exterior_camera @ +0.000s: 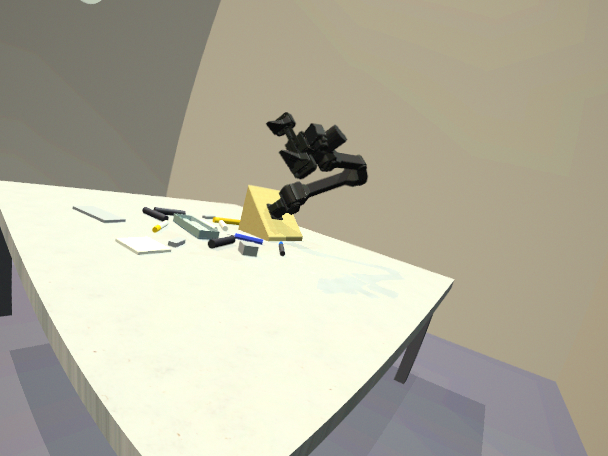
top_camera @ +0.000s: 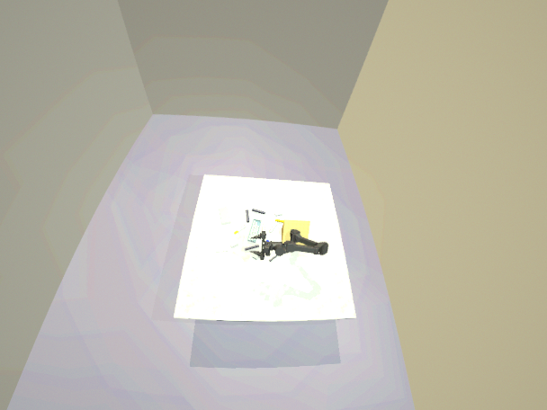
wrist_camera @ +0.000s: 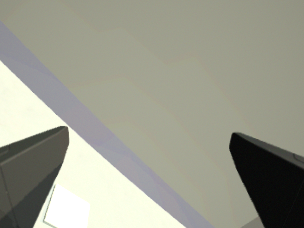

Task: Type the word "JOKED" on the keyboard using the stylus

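Observation:
My gripper (top_camera: 252, 245) (exterior_camera: 274, 138) (wrist_camera: 151, 137) is wide open and empty, high above the desk (top_camera: 265, 301) (exterior_camera: 225, 320). A grey-green, tray-like piece (top_camera: 251, 230) (exterior_camera: 207, 234) lies below and beyond it; whether this is the keyboard I cannot tell, and no letters are readable. Several pen-like sticks lie around it: a blue one (exterior_camera: 248, 238), a yellow one (top_camera: 279, 220) (exterior_camera: 226, 220), a white one (exterior_camera: 223, 225), a yellow-tipped one (exterior_camera: 157, 228) and a dark one (exterior_camera: 282, 249) with a blue end. Which is the stylus I cannot tell.
A yellow wedge (top_camera: 295, 227) (exterior_camera: 255, 215) stands beside the arm's base. Black cylinders (exterior_camera: 221, 242) (exterior_camera: 155, 214) (exterior_camera: 169, 211), a grey block (exterior_camera: 248, 249), a smaller grey piece (exterior_camera: 176, 242) and two flat slabs (exterior_camera: 142, 245) (exterior_camera: 98, 214) lie on the desk.

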{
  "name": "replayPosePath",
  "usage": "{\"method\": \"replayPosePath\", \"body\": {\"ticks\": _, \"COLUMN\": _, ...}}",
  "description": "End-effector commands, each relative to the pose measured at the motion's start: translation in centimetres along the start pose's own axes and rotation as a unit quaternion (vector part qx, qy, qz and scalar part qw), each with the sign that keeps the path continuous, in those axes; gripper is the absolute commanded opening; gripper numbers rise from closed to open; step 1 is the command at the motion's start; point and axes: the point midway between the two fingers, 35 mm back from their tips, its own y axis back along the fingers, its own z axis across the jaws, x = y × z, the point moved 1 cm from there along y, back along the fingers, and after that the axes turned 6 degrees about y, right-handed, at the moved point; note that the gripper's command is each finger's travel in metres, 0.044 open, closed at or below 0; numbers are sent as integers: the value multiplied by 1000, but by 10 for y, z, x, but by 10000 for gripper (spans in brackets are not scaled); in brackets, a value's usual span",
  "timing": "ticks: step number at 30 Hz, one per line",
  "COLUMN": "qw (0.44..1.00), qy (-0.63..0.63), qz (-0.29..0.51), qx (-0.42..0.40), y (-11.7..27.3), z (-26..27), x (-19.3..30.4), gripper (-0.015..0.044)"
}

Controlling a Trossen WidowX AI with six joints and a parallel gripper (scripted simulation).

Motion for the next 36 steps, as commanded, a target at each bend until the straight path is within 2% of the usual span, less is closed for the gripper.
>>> {"method": "replayPosePath", "body": {"ticks": 1, "qw": 1000, "qy": 0, "qz": 5, "qx": -2, "y": -2, "z": 0, "x": 2, "gripper": 414}}
{"method": "replayPosePath", "body": {"ticks": 3, "qw": 999, "qy": 1, "qz": 48, "qx": -20, "y": -13, "z": 4, "x": 19, "gripper": 361}}
{"method": "replayPosePath", "body": {"ticks": 9, "qw": 965, "qy": -21, "qz": 241, "qx": -105, "y": -48, "z": 17, "x": 101, "gripper": 204}}
{"method": "replayPosePath", "body": {"ticks": 17, "qw": 854, "qy": -120, "qz": 463, "qx": -205, "y": -52, "z": 34, "x": 204, "gripper": 0}}
{"method": "replayPosePath", "body": {"ticks": 23, "qw": 731, "qy": -236, "qz": 587, "qx": -257, "y": -35, "z": 46, "x": 263, "gripper": 0}}
{"method": "replayPosePath", "body": {"ticks": 28, "qw": 626, "qy": -332, "qz": 648, "qx": -278, "y": -21, "z": 54, "x": 294, "gripper": 0}}
{"method": "replayPosePath", "body": {"ticks": 36, "qw": 622, "qy": -336, "qz": 650, "qx": -278, "y": -21, "z": 54, "x": 295, "gripper": 0}}
